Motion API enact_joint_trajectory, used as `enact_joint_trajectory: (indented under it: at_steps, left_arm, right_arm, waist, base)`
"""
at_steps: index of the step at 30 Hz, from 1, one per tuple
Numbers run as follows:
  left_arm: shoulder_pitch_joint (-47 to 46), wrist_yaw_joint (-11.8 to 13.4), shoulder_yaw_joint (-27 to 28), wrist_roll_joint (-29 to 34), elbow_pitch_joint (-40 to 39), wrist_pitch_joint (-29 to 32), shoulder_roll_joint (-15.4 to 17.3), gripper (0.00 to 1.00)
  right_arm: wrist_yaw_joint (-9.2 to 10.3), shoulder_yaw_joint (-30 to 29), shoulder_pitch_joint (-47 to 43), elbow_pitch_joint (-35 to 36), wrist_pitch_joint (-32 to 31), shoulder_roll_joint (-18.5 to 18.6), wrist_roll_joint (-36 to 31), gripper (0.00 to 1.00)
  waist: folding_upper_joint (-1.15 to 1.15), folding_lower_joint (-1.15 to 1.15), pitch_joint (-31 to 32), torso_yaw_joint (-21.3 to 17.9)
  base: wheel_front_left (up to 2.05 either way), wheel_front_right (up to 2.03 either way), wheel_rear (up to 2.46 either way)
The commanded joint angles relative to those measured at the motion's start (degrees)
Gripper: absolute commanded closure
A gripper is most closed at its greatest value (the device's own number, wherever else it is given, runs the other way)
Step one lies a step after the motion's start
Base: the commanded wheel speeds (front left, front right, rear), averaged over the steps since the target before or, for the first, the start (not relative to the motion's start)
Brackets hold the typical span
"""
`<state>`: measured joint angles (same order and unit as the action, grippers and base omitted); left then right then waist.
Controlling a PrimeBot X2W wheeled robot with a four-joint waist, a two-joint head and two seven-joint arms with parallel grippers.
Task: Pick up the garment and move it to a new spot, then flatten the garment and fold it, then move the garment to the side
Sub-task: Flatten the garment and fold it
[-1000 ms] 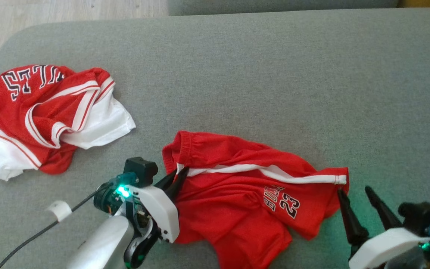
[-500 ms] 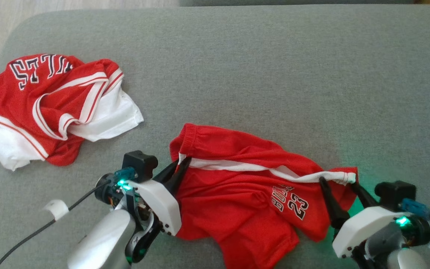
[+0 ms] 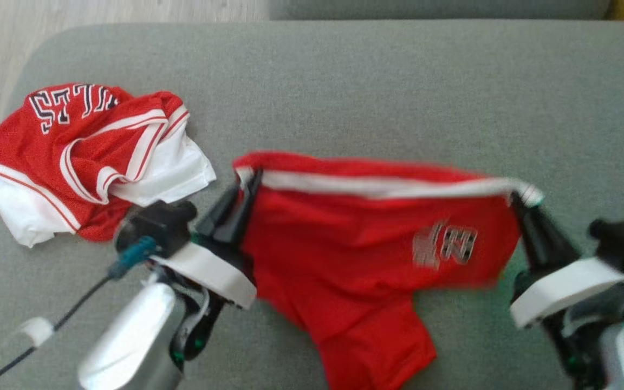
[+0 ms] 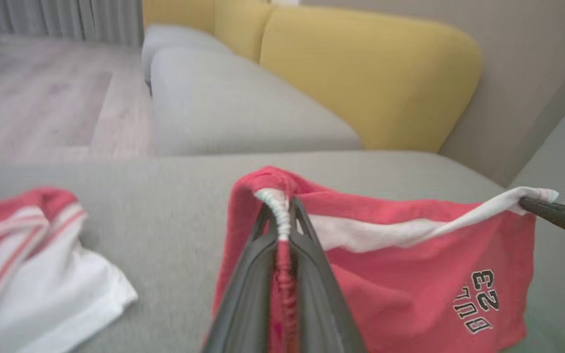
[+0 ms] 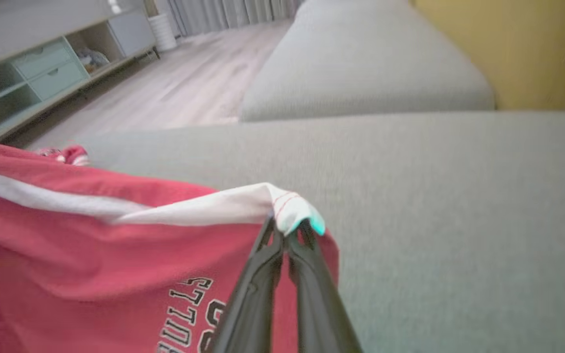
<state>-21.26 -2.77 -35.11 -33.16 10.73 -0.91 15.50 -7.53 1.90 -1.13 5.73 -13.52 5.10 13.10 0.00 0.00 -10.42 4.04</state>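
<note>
At the head view's left, a crumpled red-and-white mesh jersey [image 3: 90, 157] lies on the grey fabric sofa cushion [image 3: 398, 81]. Just right of it, the left gripper [image 3: 248, 183] pinches one end of the red basketball shorts [image 3: 355, 244], which lie mid-frame. At right, the right gripper [image 3: 519, 199] is clamped on the other end, with the white stripe taut between them.

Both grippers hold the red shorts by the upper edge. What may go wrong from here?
1. The right gripper pinches just the white corner of the red basketball shorts with a white stripe; stretching may pull it free.
2. One leg of the shorts hangs down to the grey fabric sofa cushion and may drag or bunch.
3. The crumpled red-and-white mesh jersey lies close to the left gripper, which might snag it.
</note>
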Motion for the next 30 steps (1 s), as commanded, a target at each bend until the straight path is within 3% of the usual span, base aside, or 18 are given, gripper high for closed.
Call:
enact_joint_trajectory:
  at_steps: [1,5,11,17,23,30]
  left_arm:
    - [-3.4,0.9,3.5,1.0,-4.9,-1.5,2.1,1.0]
    - [-5.6,2.7,6.6,2.5,-16.2,-2.4,4.8,1.0]
    - [-12.6,4.5,10.5,4.8,-32.1,2.4,9.1,1.0]
    - [-19.6,4.7,12.2,4.6,-38.5,8.2,10.5,1.0]
    - [-22.9,4.0,12.3,-0.2,-31.5,9.4,7.6,1.0]
    - [-31.0,0.2,12.7,-3.3,-6.3,2.8,1.9,1.0]
  right_arm:
    - [0.04,0.8,3.5,4.8,0.7,1.9,0.2,1.0]
    - [0.04,-1.1,6.7,13.7,-0.4,4.9,-0.4,1.0]
    - [0.04,-4.6,13.4,27.0,-5.3,10.1,-1.7,1.0]
    - [0.04,-7.0,20.1,32.5,-9.9,13.1,-0.9,1.0]
    - [0.04,-7.1,26.8,25.6,-11.1,12.7,3.2,1.0]
    - [0.04,-3.5,41.1,5.7,-7.2,9.6,7.1,1.0]
  waist:
    - [0.0,0.0,1.3,-0.1]
    - [0.0,0.0,3.6,0.6]
    - [0.0,0.0,6.4,1.5]
    - [0.0,0.0,6.9,1.4]
    - [0.0,0.0,4.5,0.7]
    - [0.0,0.0,0.2,-2.1]
  base:
    - [0.0,0.0,0.0]
    - [0.0,0.0,0.0]
    - [0.0,0.0,0.0]
    - [0.0,0.0,0.0]
    - [0.0,0.0,0.0]
    - [0.0,0.0,0.0]
